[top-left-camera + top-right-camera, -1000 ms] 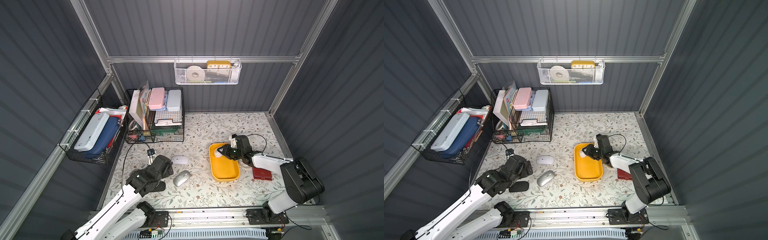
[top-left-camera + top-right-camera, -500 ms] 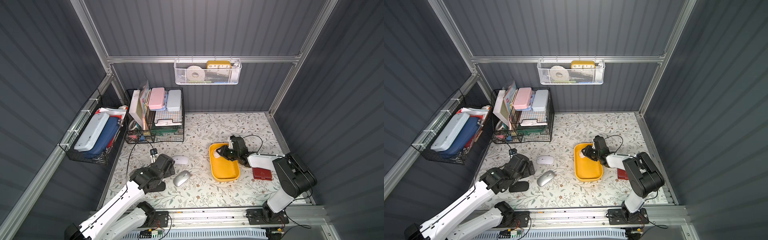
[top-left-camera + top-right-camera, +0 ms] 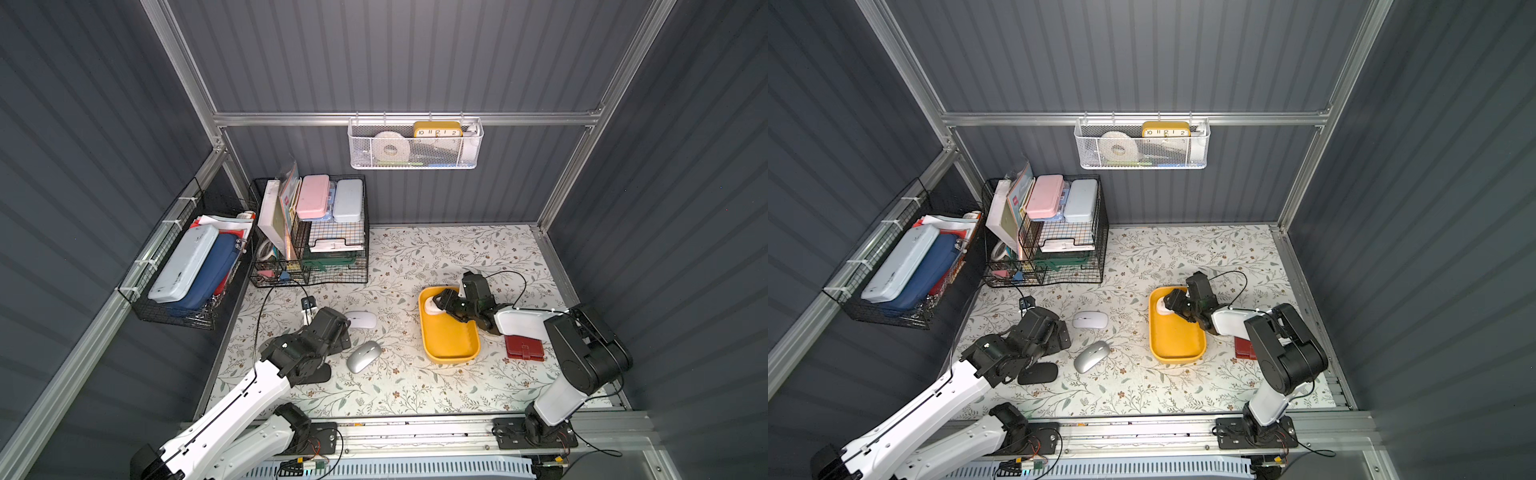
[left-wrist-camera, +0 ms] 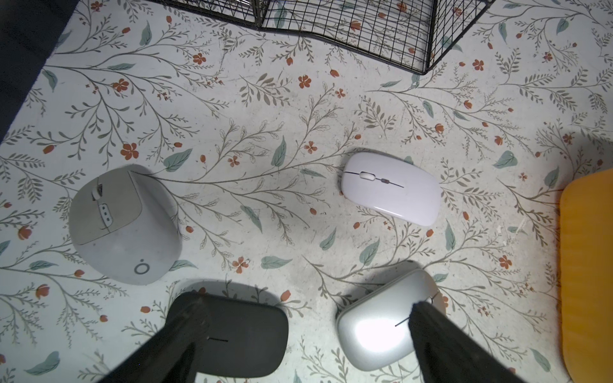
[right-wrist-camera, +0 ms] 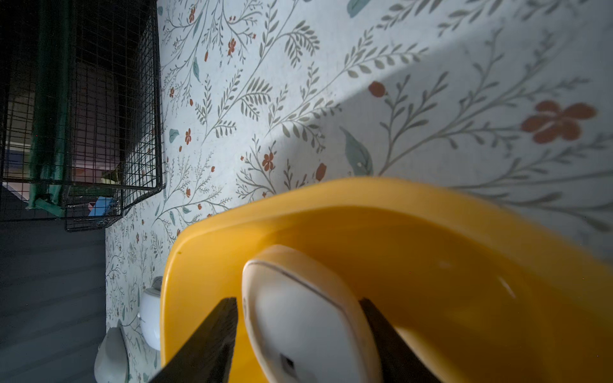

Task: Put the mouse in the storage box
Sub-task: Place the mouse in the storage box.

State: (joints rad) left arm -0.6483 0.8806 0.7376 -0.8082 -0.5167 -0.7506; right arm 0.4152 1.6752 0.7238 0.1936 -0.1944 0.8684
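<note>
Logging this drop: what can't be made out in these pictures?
Mouse in box: part cut off by the right wrist view's edge; right gripper covers most of it in both top views.
Whether that gripper grips it: unclear in every view.
Black mouse: one end under a left gripper finger, left wrist view.

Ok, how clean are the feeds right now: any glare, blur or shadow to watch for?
Left wrist: a hard glare patch blows out part of the silver mouse. Right wrist: the white mouse and the storage box rim are blurred, too close, and a broad shadow covers part of the floral mat. Both top views: sharp, fairly even light.
</note>
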